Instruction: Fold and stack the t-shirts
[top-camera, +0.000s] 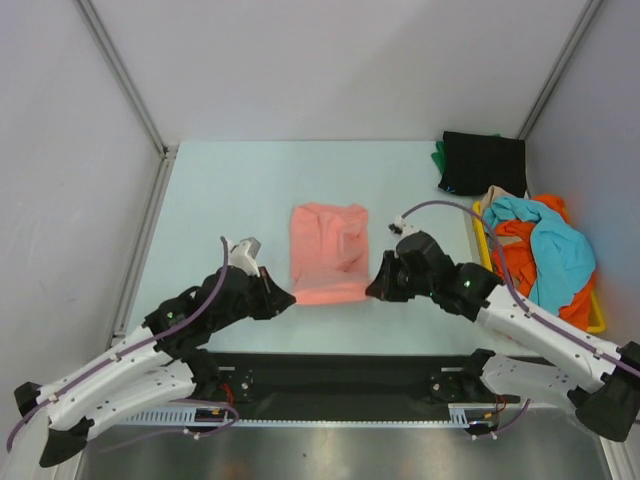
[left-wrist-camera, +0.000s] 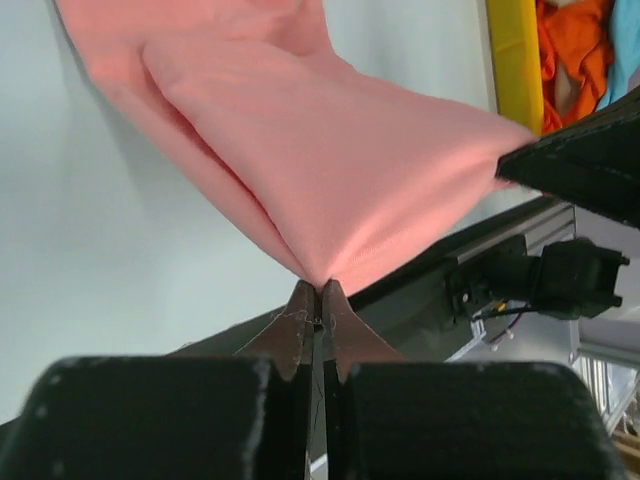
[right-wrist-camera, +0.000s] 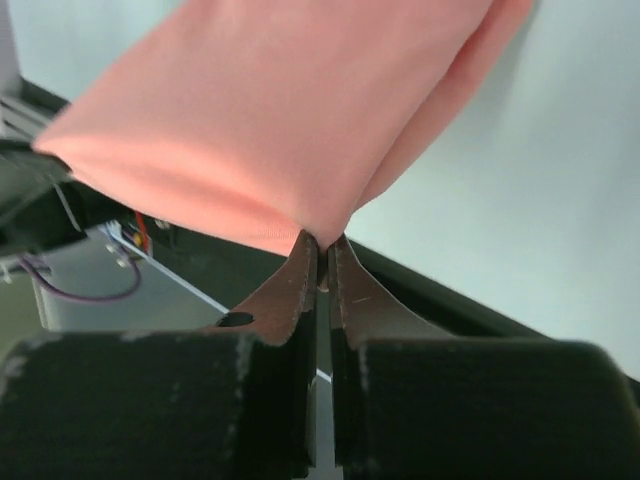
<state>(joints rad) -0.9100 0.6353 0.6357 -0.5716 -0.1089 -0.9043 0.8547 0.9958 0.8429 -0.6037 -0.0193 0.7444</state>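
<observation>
Between your two grippers, the salmon pink t-shirt lies on the table as a rough rectangle. Its far part rests flat and its near edge is stretched from one set of fingertips to the other.

Your left gripper is clenched on the near left corner of that shirt. In its wrist view the two fingers meet with only a pinch of pink cloth between them, and the fabric fans up and away from the tips in soft folds. Your right gripper is clamped the same way on the near right corner. Its wrist view shows the fingers pressed together on the cloth, which spreads out ahead of them in a smooth double layer. The two grippers face each other across the shirt's near edge, each just outside its own corner.

To the right of your right gripper, close beside its arm, sits the yellow tray. In it is a loose heap made up of an orange t-shirt, a turquoise t-shirt draped over that, and a bit of a beige t-shirt at the far end.

Well beyond your right gripper, towards the far right corner of the table, a black t-shirt lies folded flat. A green t-shirt shows from under its left edge.
</observation>
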